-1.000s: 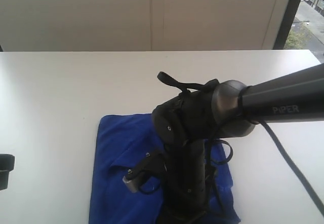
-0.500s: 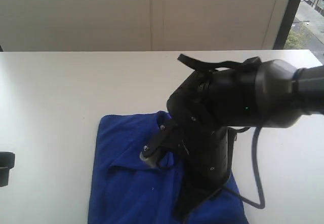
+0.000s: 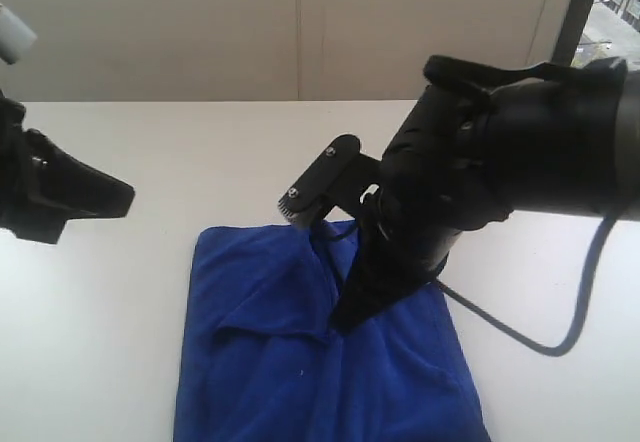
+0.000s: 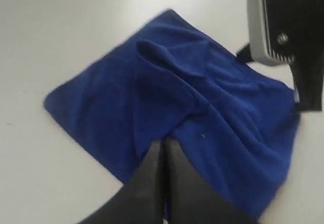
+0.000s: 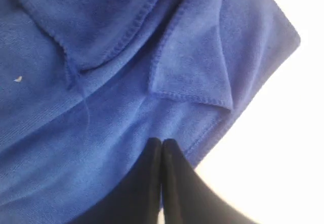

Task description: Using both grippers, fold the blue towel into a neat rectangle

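The blue towel (image 3: 260, 362) lies rumpled on the white table, partly folded, with a flap turned over along its far side. My right gripper (image 3: 342, 320) points down at the towel's right side, shut, with nothing between its fingers. In the right wrist view the shut right gripper (image 5: 162, 144) hangs over the towel (image 5: 101, 133) near its hemmed edge, beside a turned-over corner (image 5: 195, 77) and a loose thread (image 5: 85, 100). My left gripper (image 3: 124, 198) hovers left of the towel, shut and empty. In the left wrist view the left gripper (image 4: 163, 144) hangs above the towel (image 4: 152, 97).
The white table (image 3: 200, 152) runs back to a pale wall (image 3: 300, 32). A window strip (image 3: 610, 12) shows at the far right. The right arm's black cable (image 3: 560, 332) loops over the table right of the towel. The right arm's end (image 4: 286, 26) shows in the left wrist view.
The right arm has lifted and swung back to the right, uncovering more of the towel. The left arm has risen from the low left edge into view.
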